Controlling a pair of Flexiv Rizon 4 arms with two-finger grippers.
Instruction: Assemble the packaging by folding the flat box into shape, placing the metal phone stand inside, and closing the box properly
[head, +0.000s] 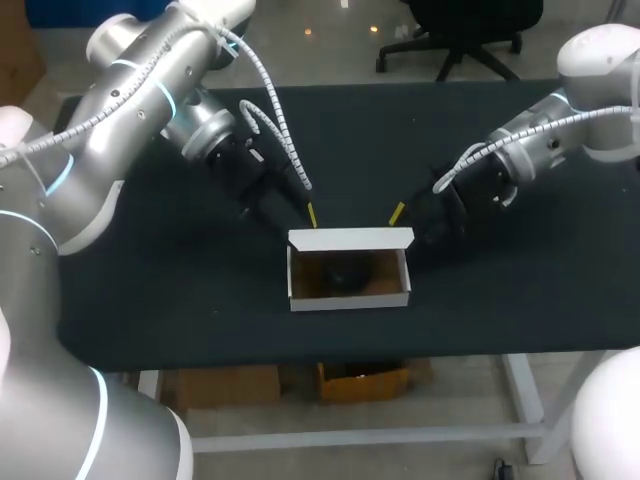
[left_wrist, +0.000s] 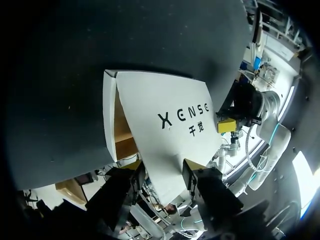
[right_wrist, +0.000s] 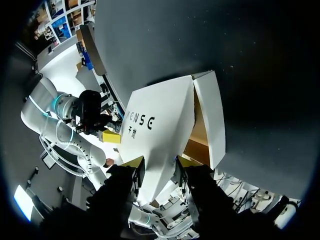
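Cardboard box: the white rectangular cardboard box (head: 350, 295) stands open-topped near the middle of the black matte table (head: 150, 290). Its inner walls are raw brown board.
Lid: the flat white lid flap (head: 350, 238) rises from the box's rear edge, with crisp straight edges.
Head view alone: a dark shape (head: 345, 275) lies on the brown floor of the box, too dim for me to say what it is. Neither wrist view reaches that floor.
Wrist views alone: both show the lid's smooth outer face with black print on it (left_wrist: 170, 120) (right_wrist: 160, 125). Beside it is a narrow white side panel, with a slice of brown interior between the two.
Left gripper: my left gripper (head: 312, 213) (left_wrist: 163, 169) sits just behind the lid's left upper corner. Its fingers are spread and grasp nothing, and the lid's face shows through the gap between them.
Right gripper: my right gripper (head: 397, 213) (right_wrist: 159, 164) sits just behind the lid's right upper corner. It is likewise spread and holds nothing, with the lid ahead of it.
Cross-sight: each wrist view catches the other arm's yellow tip past the lid's far edge.
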